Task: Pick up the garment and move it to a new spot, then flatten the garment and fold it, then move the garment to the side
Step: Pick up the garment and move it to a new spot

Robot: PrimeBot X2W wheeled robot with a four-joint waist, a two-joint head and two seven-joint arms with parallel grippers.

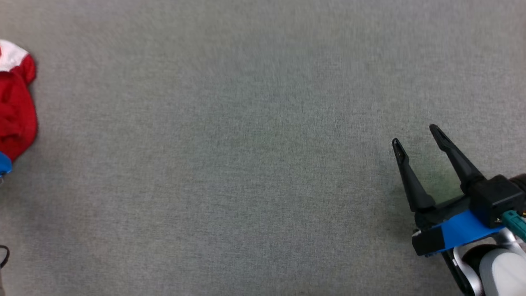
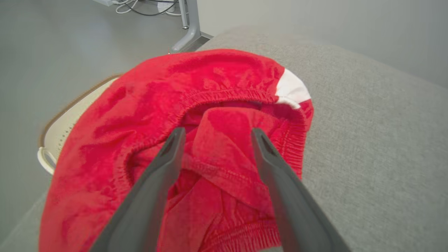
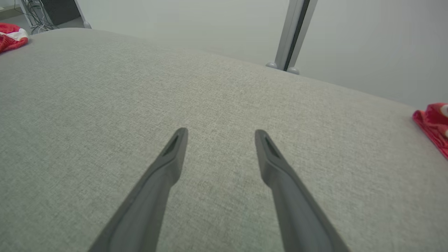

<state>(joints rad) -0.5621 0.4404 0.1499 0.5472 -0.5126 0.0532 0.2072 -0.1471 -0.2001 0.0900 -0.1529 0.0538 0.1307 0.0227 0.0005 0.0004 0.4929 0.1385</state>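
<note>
Head view: right gripper (image 1: 415, 135) wide open and empty, with one red garment (image 1: 16, 111) far to its left.
Left wrist view: left gripper (image 2: 217, 131) spread wide, straddling a raised fold (image 2: 220, 147). The cloth looks soft, light and limp, so pinching this fold seems best.
Right wrist view: two red pieces, the garment far left and a second red cloth (image 3: 432, 122) far right.

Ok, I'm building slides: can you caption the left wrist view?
Open left hand poised over the crumpled red garment near the grey table edge.
</note>
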